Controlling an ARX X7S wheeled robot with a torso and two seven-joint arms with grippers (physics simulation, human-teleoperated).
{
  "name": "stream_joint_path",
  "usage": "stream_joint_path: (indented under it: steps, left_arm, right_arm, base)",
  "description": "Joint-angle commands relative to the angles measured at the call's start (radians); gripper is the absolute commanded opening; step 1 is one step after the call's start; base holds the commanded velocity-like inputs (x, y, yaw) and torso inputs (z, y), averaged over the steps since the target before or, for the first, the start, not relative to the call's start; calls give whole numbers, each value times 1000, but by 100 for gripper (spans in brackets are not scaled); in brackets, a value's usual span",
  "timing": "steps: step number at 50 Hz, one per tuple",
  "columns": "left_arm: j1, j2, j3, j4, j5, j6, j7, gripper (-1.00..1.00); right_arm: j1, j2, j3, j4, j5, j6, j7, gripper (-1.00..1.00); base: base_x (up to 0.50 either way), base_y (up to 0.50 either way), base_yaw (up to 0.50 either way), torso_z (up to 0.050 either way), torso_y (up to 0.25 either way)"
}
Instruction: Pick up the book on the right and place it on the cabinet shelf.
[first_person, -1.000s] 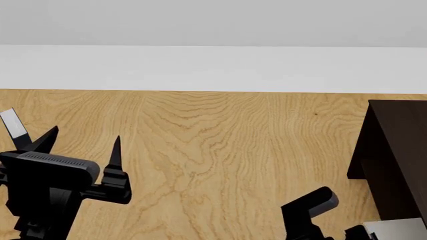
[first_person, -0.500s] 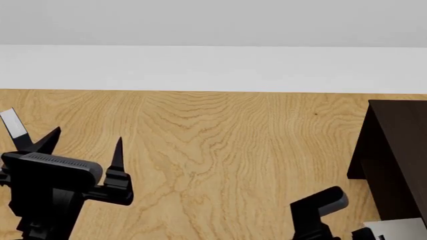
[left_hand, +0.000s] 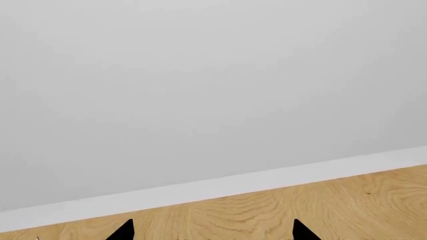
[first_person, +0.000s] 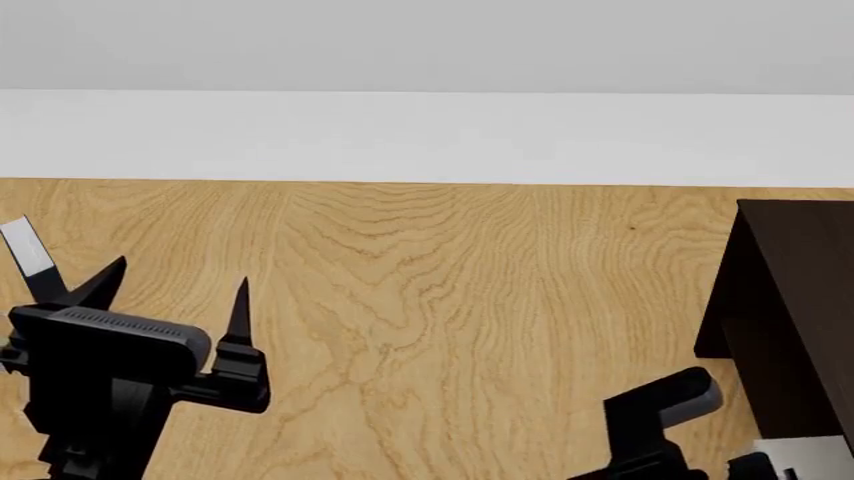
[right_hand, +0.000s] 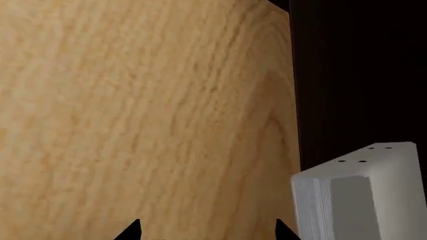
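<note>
Hovering right gripper (right_hand: 208, 231) spread wide, empty, near dotted grey book (right_hand: 360, 195) by cabinet (first_person: 787, 320): the one to pick up. Plain book not showing; grey corner (first_person: 807, 455) at 5 o'clock is the dotted book. Checking narrow edge before clamping. Left gripper (first_person: 176, 278) spread wide, idling at 8 o'clock.

**Surfaces Around My Grippers**

My left gripper (first_person: 174, 285) looks like matt black plastic, with a ribbed strip across its housing. The floor (first_person: 441, 300) is smooth light wood with strong wavy grain. At three o'clock, the cabinet (first_person: 787, 300) is very dark, matt wood. A grey book (right_hand: 363, 200) shows pale paper page edges.
</note>
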Motion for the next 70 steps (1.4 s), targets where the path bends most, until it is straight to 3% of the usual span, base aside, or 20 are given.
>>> stream_joint_path:
  steps: [1,26,70]
  left_arm:
    - [-1,-1,3,-5,-2,3,0,100]
    - [-6,-1,14,-15,-1,4,-4,100]
    - [-6,-10,17,-8,-15,7,-8,100]
  right_arm:
    - [1,34,-121,21,-115,46,84,100]
    - [-24,69,-132,21,-106,28,147,100]
    - [-37,-37,-162,21,-109,-147,96,100]
  base:
    - [0,0,-4,0,0]
    - [0,-1,-5,0,0]
    - [0,-1,-3,0,0]
